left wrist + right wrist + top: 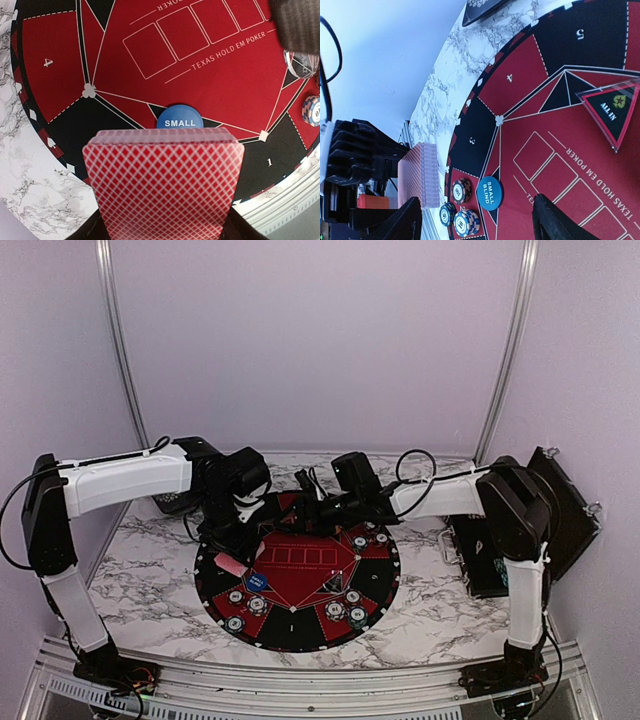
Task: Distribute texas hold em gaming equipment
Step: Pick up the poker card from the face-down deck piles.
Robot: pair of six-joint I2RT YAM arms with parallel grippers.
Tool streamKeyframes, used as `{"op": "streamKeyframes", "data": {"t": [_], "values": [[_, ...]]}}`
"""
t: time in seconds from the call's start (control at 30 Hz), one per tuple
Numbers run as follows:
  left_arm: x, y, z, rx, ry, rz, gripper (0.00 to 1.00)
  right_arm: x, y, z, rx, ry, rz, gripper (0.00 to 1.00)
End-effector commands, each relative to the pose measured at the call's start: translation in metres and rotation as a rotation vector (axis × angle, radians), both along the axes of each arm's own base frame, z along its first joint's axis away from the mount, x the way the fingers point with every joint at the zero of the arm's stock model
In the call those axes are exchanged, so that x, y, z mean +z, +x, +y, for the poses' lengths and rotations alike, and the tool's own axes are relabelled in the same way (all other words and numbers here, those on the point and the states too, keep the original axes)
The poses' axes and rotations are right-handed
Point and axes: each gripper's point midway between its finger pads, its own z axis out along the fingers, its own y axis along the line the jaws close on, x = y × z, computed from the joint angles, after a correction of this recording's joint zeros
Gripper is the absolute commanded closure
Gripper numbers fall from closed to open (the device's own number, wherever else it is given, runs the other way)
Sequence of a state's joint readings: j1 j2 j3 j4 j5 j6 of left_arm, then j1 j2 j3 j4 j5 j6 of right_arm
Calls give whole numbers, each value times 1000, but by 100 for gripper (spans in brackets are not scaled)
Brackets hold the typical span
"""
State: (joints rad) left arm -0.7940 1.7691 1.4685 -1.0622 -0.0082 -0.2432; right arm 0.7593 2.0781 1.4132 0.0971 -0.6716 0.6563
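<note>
The left gripper (pixel 232 540) is clamped on a deck of red-backed cards (pixel 162 185), patterned back toward the wrist camera. The deck's long axis runs straight out from the fingers (they hold its near short end), over the mat's left rim. Just past the deck's far edge lies the blue marker (pixel 179 120) reading SMALL, with striped chips (pixel 461 190) beside it. Farther on, the right gripper (pixel 310 512) hangs spread and empty above the round mat (pixel 300 570). A black case (pixel 480 560) sits to the right on the marble desk (pixel 150 590), with lilac walls (pixel 320 340) behind.
</note>
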Motion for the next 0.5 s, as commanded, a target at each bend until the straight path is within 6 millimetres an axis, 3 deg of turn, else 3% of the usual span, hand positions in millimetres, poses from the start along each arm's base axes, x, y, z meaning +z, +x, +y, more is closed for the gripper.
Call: {"op": "streamKeyframes", "data": {"t": [0.0,0.47], "values": [[8,-1,-5,-26,-2,1,46,9,-6,18,43,70,22,27],[11,0,-8,-35,-9,-7,46,6,-27,38,102,149,100,28]]}}
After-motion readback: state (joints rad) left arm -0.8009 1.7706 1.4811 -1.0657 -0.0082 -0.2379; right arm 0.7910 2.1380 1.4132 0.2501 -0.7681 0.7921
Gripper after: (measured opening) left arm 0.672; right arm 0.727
